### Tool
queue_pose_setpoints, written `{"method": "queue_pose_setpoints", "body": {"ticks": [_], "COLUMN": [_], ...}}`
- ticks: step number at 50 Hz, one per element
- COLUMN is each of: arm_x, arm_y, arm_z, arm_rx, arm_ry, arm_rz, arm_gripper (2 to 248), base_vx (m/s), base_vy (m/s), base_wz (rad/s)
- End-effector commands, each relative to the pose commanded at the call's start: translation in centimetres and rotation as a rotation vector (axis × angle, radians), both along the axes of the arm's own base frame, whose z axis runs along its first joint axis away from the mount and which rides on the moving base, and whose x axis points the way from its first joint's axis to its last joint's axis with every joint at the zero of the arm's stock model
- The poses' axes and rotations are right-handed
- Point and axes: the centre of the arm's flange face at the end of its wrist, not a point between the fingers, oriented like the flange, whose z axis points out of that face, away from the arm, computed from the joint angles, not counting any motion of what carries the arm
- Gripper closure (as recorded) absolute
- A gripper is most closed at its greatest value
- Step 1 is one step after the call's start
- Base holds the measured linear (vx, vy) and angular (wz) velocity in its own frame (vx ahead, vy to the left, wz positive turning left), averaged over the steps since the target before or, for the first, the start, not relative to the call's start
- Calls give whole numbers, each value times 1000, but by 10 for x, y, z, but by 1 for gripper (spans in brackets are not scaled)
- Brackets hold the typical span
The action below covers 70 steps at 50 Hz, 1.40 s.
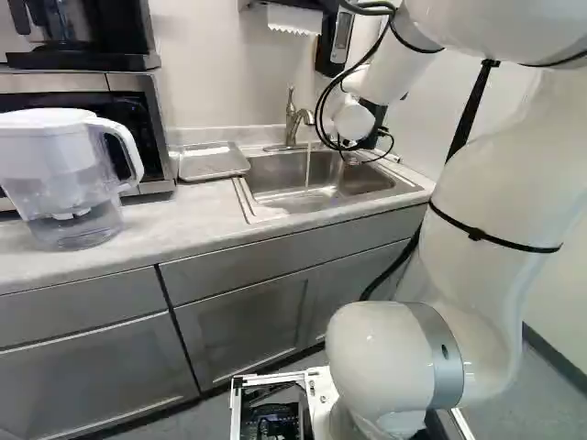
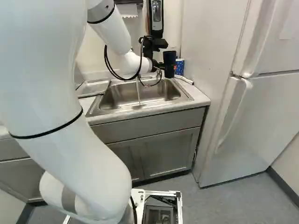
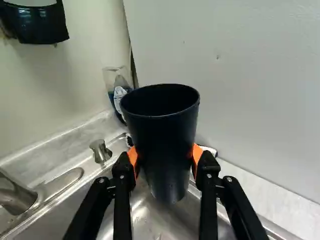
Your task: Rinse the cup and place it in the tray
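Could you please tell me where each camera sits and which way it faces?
Left base view: on the base, behind the arm and to its left, facing ahead and down at the sink, tray and pitcher; the arm fills the right side.
Right base view: behind the arm to its right, facing the sink and refrigerator; the arm fills the left side.
Wrist view: on the wrist, looking along the gripper at the cup it grips.
Shared: both base views show the sink and the arm.
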Motion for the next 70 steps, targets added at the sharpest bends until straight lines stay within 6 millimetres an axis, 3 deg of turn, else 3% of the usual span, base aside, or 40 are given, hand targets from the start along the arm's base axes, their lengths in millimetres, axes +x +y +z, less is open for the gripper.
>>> {"method": "queue_pose_setpoints", "body": {"ticks": [24,58,70], "arm_x": [-4,-4,-3], "arm_y": [17,31,33], "arm_z": [1,3,3], "arm_rx": [-68,101,74], "arm_ry": [25,-79,-71], "arm_rz": [122,217,248], "arm_gripper": [128,128,128], "base_vx": [0,0,0], "base_vy": [0,0,0], "base_wz": [0,0,0]}}
